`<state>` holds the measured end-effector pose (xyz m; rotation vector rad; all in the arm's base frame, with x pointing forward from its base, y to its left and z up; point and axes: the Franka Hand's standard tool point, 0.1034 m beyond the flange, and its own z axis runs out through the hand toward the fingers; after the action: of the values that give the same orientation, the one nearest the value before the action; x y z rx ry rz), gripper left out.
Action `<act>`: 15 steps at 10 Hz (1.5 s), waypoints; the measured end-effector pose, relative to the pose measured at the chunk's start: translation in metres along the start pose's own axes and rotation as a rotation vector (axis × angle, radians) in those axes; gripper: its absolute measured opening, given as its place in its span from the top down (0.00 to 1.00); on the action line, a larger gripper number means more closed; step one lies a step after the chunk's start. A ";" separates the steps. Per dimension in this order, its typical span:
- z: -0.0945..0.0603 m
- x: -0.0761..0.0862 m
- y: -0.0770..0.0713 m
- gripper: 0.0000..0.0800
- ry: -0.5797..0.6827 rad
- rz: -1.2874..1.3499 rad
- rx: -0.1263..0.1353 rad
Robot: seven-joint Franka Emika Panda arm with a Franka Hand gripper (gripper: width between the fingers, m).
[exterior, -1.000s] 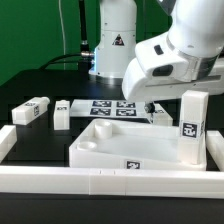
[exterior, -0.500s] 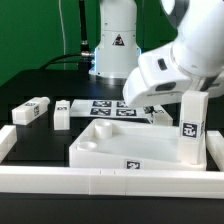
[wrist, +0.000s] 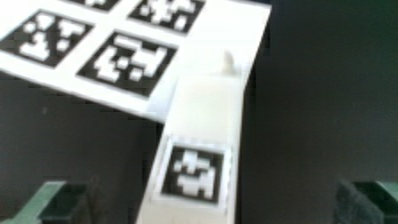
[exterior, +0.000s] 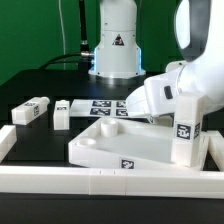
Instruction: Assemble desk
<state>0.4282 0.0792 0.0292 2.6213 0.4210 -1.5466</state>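
Starting nearest the exterior camera, a long white rail (exterior: 100, 182) runs along the front of the tabletop (exterior: 105, 150). The tabletop lies flat on the black table (exterior: 40, 140), raised rim up, with a small tag on its front wall. At the tabletop's end toward the exterior view's right stands an upright leg (exterior: 186, 128), its tag facing the camera. I cannot tell whether it touches the tabletop.

Just behind the tabletop, my gripper (wrist: 210, 204) hangs low over a second leg (wrist: 199, 130). This one lies flat on the table, tag facing up, with a small peg at its far end. My fingers (wrist: 52, 200) are spread wide, one on each side of this leg and clear of it, grasping nothing. The pegged end reaches the edge of the marker board (wrist: 98, 45), which also lies behind the tabletop.

Behind the tabletop toward the exterior view's left, a third leg (exterior: 62, 114) sits on the table. A fourth leg (exterior: 32, 111) lies farther out on the same side, apart from it. Farthest behind the tabletop rises the white base (exterior: 115, 45) of my arm.
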 end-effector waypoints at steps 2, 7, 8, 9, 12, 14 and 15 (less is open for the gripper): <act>-0.001 0.004 0.001 0.19 0.005 0.000 0.000; 0.000 0.016 0.007 0.19 0.055 0.008 0.004; 0.001 0.016 0.007 0.19 0.053 0.016 0.004; 0.002 0.016 0.007 0.19 0.052 0.019 0.004; 0.002 0.016 0.007 0.52 0.052 0.019 0.004; 0.000 0.016 0.008 0.64 0.053 0.018 0.004; -0.002 0.014 0.009 0.64 0.055 0.016 0.006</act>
<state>0.4384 0.0741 0.0173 2.6703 0.3988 -1.4766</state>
